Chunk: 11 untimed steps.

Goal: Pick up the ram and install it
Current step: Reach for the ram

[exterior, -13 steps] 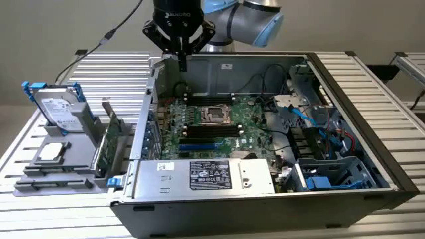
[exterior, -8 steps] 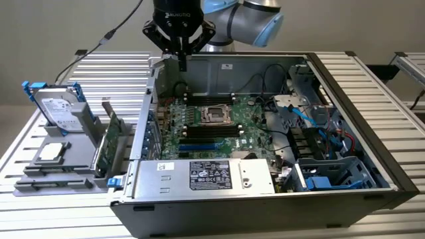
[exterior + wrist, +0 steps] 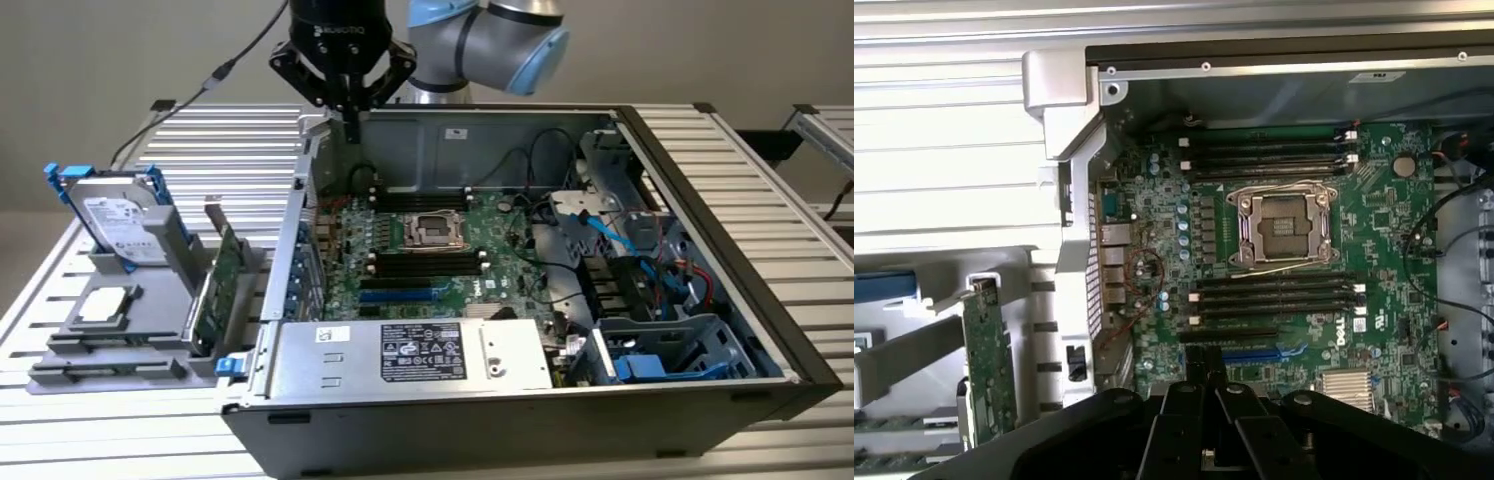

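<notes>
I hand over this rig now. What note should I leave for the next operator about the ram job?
Claw: shut, holds nothing, hangs above the rear corner of the open computer case, on the exterior view's left.
Ram: appears to sit in a memory slot inside the case, not touched by the claw.
Memory slots: the bank by the case's far wall holds the ram.
Done: the whole job, pickup and install.
Left: nothing but moving the claw away.

The computer case point(image 3: 400, 140) is bare, matt grey sheet metal; the motherboard point(image 3: 1384, 250) is a green, slightly glossy circuit board. The table point(image 3: 761, 180) is ribbed pale metal.
</notes>
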Each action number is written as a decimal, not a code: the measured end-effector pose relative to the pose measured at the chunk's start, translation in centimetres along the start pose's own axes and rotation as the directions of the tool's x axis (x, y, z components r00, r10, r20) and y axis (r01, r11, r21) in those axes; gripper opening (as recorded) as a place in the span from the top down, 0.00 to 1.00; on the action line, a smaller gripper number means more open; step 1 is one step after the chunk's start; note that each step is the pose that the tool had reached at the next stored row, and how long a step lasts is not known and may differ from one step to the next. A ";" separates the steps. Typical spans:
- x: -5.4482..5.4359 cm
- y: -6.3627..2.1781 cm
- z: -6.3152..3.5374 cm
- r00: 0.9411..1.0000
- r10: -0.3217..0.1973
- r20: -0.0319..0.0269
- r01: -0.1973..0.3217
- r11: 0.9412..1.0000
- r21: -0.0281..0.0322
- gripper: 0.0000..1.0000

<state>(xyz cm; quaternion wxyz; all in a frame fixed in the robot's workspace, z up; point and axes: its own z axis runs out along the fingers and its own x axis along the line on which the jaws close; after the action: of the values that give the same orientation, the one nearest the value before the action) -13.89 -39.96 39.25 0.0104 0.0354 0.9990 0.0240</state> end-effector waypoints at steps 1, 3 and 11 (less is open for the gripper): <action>0.4 -0.07 0.00 1.000 0.000 0.000 0.000 1.000 0.000 0.89; 1.3 -0.21 0.01 1.000 0.000 0.000 0.000 1.000 0.000 0.89; 4.7 -1.00 0.47 1.000 0.000 -0.004 0.000 1.000 0.002 0.89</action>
<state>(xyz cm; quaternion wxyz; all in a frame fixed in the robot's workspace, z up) -18.60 -40.61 38.64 0.0085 0.0354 0.9991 0.0233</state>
